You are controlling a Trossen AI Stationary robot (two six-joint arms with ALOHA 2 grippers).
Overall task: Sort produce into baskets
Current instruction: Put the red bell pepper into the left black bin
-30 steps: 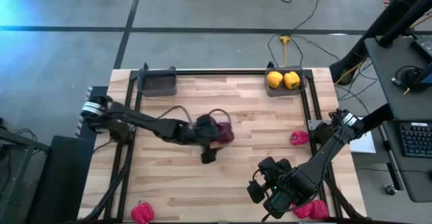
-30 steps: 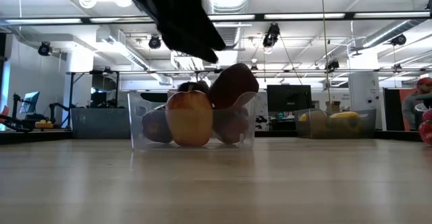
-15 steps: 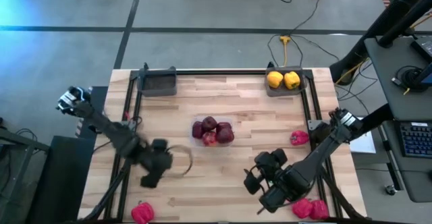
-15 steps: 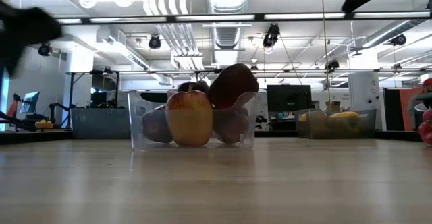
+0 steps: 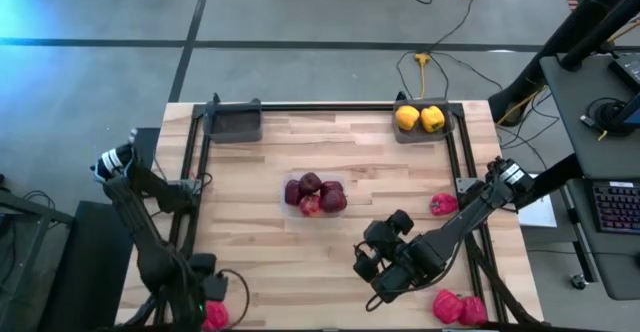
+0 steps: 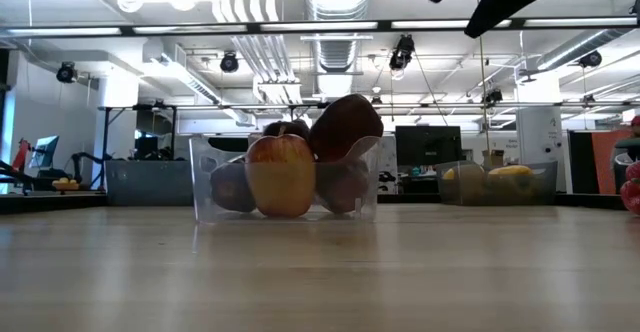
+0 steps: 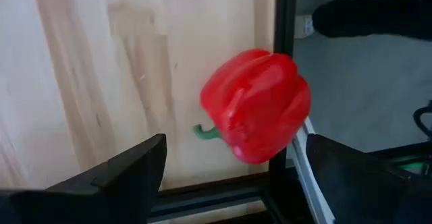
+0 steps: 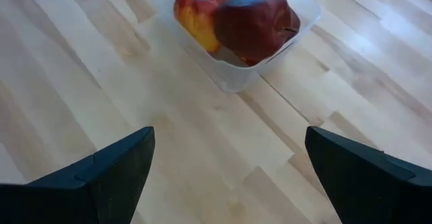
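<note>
My left gripper [image 5: 208, 290] is open and empty above the table's near left corner, over a red bell pepper [image 7: 256, 106] that lies on its side by the table's edge, also in the high view [image 5: 212, 316]. My right gripper [image 5: 378, 270] is open and empty over the near middle. The clear container [image 5: 315, 195] holds several dark red apples [image 8: 255, 20] at the table's middle. Two yellow peppers [image 5: 419, 118] lie in a dark tray [image 5: 452, 112] at the far right. An empty dark tray [image 5: 235, 122] stands at the far left.
A red pepper [image 5: 442, 205] lies near the right edge and two more [image 5: 458, 307] lie at the near right corner. Black frame rails [image 5: 196, 162] run along the table's left, right and far sides. Bare wood lies between the container and the near edge.
My left gripper has swung from over the clear container toward the table's near left corner and now hovers over the red pepper there. My right gripper has drifted a little toward the table's left and far side. The produce has not moved.
</note>
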